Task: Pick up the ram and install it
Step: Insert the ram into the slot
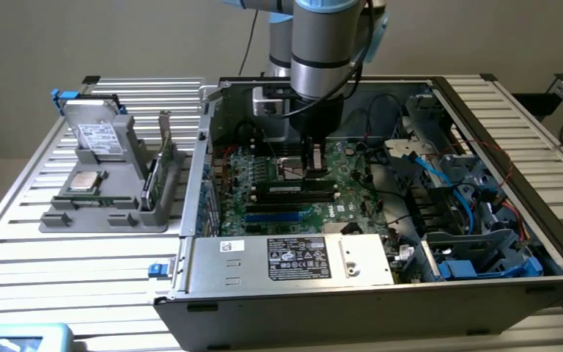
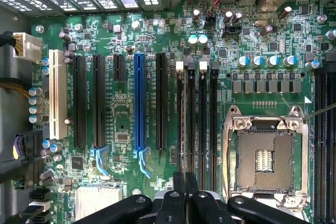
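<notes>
Black jaws meet over long narrow slots on green motherboard.

Ahead of the claw lie one long blue plastic slot, one long white plastic slot and one square silver metal socket.

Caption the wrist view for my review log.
Shut end effector poised over the green motherboard near its black memory slots, with the bare CPU socket alongside.
</notes>
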`<state>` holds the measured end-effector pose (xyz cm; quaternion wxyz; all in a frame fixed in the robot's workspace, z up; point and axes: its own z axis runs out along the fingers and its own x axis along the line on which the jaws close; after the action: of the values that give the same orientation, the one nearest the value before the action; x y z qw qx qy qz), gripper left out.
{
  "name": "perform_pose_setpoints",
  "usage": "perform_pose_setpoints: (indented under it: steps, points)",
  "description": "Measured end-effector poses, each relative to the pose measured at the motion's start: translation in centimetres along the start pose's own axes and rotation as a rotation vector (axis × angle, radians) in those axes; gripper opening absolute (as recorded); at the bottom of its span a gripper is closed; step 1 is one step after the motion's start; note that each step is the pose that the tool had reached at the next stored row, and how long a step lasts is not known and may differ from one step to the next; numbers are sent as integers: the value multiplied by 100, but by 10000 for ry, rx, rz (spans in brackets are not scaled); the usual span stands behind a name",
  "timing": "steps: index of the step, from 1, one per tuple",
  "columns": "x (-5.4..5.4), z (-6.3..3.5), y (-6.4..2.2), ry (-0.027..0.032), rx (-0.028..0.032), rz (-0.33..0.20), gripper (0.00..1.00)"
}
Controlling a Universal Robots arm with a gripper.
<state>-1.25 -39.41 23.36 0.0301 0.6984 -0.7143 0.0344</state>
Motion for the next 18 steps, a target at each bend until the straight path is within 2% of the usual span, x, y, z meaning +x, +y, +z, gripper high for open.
perform_pose_setpoints:
  steps: [18]
  points:
    - [9,22,-5,27,0,-2,12]
